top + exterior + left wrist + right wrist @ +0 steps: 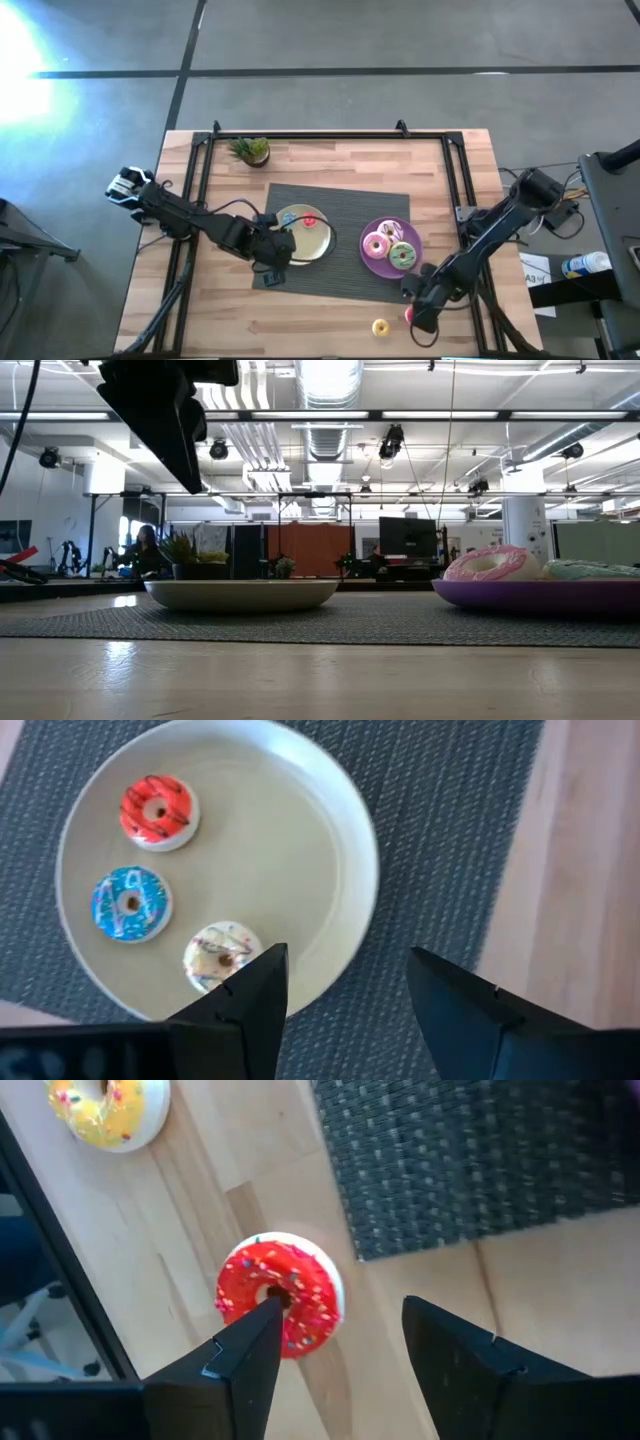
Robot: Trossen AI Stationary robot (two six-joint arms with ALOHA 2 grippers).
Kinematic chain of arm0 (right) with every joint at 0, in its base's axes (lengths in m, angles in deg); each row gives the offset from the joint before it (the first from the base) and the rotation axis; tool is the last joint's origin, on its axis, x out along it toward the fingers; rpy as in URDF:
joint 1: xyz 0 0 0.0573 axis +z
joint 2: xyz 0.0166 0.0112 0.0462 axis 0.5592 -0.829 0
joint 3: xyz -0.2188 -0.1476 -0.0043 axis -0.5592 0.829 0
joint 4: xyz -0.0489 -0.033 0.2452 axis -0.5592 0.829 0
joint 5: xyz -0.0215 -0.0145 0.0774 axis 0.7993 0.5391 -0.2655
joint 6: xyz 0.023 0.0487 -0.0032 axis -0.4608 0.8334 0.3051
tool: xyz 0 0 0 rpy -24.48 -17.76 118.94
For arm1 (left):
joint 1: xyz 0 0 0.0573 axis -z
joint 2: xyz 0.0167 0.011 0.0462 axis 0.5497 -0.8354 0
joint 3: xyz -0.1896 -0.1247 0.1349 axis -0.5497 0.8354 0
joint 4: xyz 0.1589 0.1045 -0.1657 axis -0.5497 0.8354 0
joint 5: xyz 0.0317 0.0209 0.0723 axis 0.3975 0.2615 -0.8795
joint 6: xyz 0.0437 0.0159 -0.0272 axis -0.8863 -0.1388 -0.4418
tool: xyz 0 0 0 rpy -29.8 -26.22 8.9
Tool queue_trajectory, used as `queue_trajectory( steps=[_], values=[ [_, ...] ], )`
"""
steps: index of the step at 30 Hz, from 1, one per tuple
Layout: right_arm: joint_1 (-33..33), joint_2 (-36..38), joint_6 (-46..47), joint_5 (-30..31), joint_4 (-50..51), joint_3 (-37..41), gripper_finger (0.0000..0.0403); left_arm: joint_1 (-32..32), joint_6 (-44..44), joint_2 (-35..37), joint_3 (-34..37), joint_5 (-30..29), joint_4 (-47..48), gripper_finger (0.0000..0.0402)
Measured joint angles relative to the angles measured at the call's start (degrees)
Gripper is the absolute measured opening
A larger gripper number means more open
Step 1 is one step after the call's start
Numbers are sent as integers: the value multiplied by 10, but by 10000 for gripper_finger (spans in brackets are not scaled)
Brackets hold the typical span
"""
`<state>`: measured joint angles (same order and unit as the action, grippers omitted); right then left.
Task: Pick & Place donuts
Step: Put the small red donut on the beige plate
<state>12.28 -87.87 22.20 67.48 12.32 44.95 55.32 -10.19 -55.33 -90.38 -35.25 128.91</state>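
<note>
Donuts are the job, and the nearest to the right claw (340, 1345) is the red donut (280, 1307), lying on bare wood directly below one finger. The claw is partly open and holds nothing. I judge a risk here: this finger sits over the ring's hole, not outside it, so if it goes down like this it may push the donut away or pinch only one side. Just beyond lies a yellow donut (108, 1108), and to the other side the mat (480, 1160) corner. Farther off, the purple plate (375, 268) carries three donuts. The left claw (345, 1005), also released, hangs over the cream plate (310, 850) with three donuts.
</note>
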Motion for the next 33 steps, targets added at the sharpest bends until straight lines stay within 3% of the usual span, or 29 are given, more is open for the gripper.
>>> queue_trajectory(
  steps=[10,16,20,22,28,33],
  values=[
    [0,-55,11,-25,-43,-11,192,2,-14,3,1,-1,29,178],
    [0,-51,1,-2,-39,-21,105,16,8,39,41,-13,12,178],
    [-11,-24,-5,6,-39,-34,33,27,80,97,112,-16,-28,178],
    [-24,-8,-8,18,-34,-41,17,35,126,135,153,-16,-61,178],
    [-153,26,-70,97,-56,-57,22,72,254,246,271,-31,-187,178],
    [-316,6,-179,64,-176,-76,22,105,260,291,338,-36,-320,178]
  ],
)
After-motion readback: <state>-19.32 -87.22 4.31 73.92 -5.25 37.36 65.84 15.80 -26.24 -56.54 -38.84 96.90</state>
